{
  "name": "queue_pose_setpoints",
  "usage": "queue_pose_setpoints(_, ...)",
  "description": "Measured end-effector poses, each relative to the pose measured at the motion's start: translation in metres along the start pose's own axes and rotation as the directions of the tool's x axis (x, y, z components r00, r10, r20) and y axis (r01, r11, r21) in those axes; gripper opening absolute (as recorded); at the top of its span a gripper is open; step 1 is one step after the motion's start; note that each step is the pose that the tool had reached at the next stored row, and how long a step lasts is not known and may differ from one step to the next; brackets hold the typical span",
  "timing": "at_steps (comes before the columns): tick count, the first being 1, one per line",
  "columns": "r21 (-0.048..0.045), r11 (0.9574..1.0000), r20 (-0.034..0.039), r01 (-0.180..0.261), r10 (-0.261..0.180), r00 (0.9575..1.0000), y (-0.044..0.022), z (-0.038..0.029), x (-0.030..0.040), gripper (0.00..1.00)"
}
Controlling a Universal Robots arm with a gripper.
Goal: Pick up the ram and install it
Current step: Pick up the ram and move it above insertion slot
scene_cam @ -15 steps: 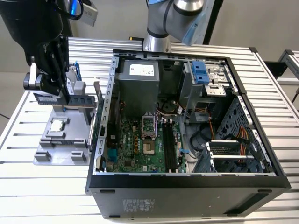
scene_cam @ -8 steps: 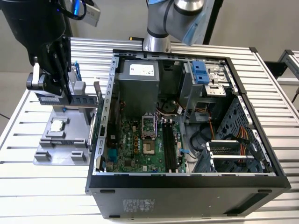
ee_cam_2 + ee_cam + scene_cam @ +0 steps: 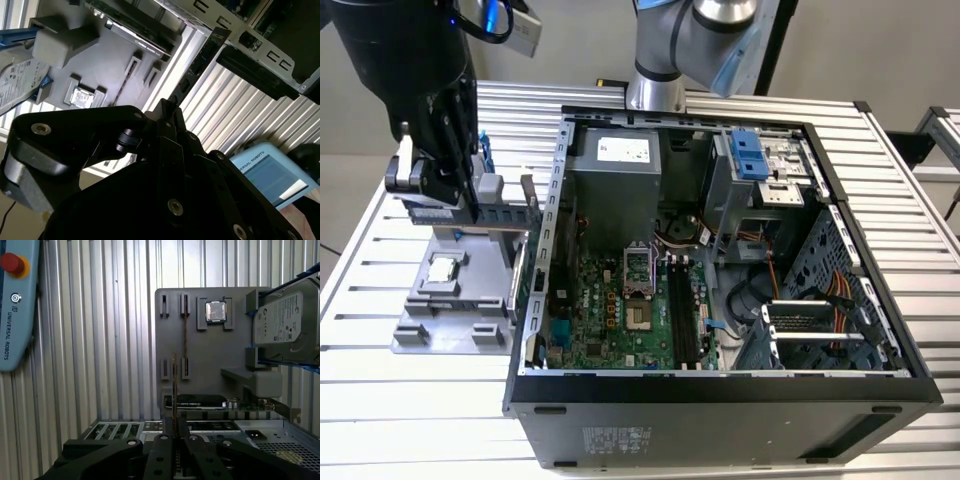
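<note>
One ram (image 3: 174,380), clamped edge-on in the pincer (image 3: 175,436), hangs over the grey holder (image 3: 210,355) on the counter (image 3: 420,400), at the exterior view's left of the open computer case (image 3: 720,420).

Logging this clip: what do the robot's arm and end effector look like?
The arm has silver-grey tubular joints with pale blue caps. The end effector is matte black, built of flat linkage bars pinned with round silver screws, and it narrows to two slim fingers. In the exterior view, a dark cable with a blue glow loops near its wrist.
</note>
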State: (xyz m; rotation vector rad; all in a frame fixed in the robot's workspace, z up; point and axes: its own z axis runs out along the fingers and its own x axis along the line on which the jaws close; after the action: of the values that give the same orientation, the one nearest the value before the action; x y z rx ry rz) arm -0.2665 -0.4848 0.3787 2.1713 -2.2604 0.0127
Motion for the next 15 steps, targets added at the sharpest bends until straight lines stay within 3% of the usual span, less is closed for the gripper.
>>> queue_pose_setpoints(15, -0.0001, 1.0, 0.0, 0.0, 0.0, 1.0, -0.0093, 0.0, -0.0004, 0.0)
